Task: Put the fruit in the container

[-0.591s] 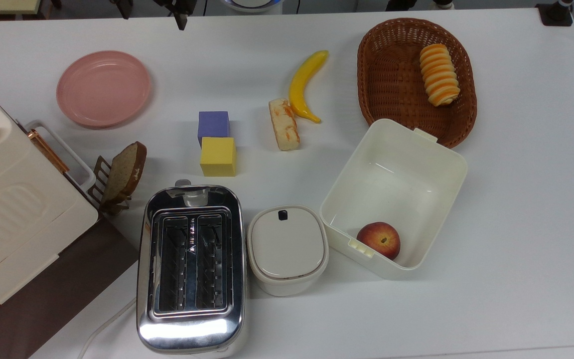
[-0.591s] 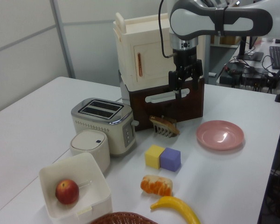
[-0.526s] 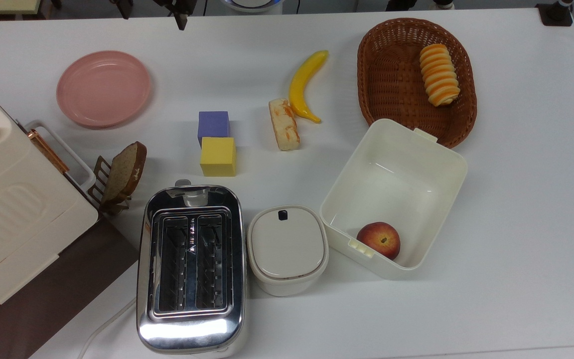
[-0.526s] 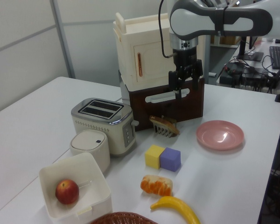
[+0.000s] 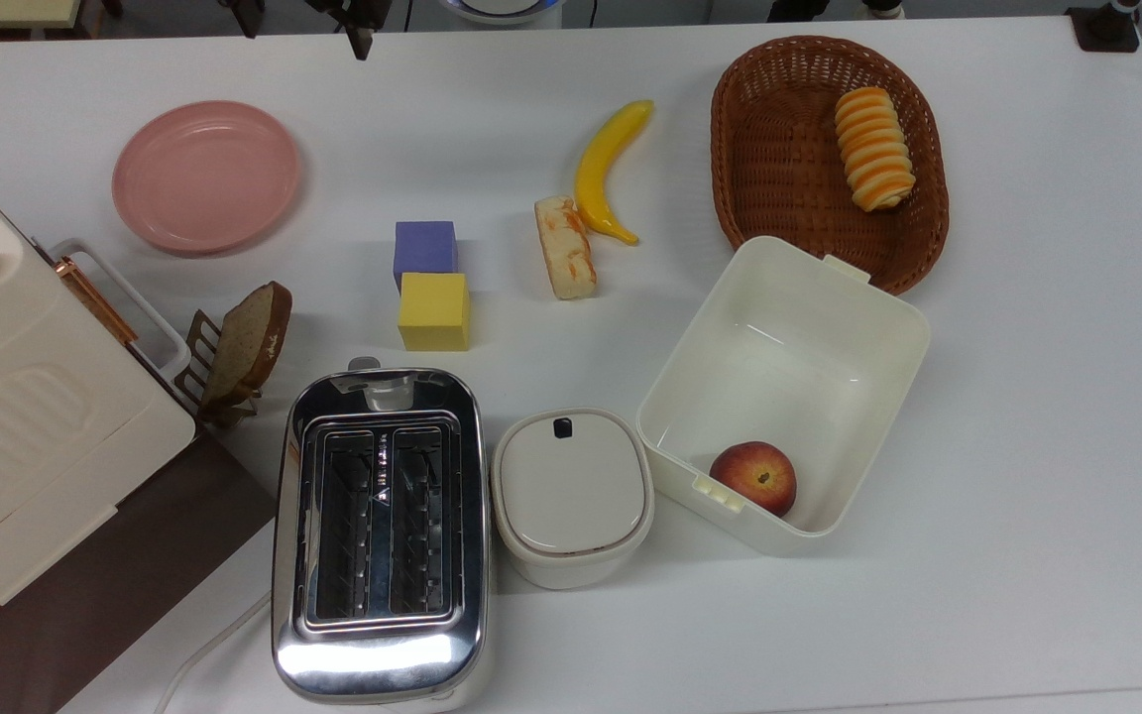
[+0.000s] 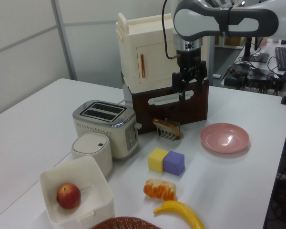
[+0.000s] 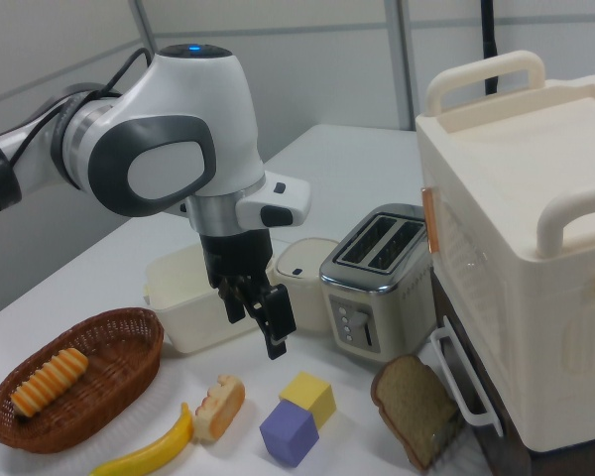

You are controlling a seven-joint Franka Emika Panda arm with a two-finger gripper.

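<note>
Yellow banana (image 5: 608, 171) lies whole on the table; gripper (image 6: 189, 85), spread empty, hangs partly cut off above.

Glossy yellow banana (image 5: 607, 175) flat on the table, near an open cream box (image 5: 888, 397).

You are looking at a white table (image 5: 1027, 397) with a pink plate (image 5: 205, 176) near its far left corner in the top view and a wicker basket (image 5: 779, 149) near its far right. Midway lie the banana (image 5: 606, 169), a bread stick (image 5: 566, 247), a purple block (image 5: 425, 248) and a yellow block (image 5: 433, 311). Toward the near edge stand the toaster (image 5: 380, 526), a lidded pot (image 5: 572, 496) and the container (image 5: 809, 337), while a cream oven (image 5: 16, 426) and a toast rack (image 5: 209, 372) sit by the left edge.
</note>
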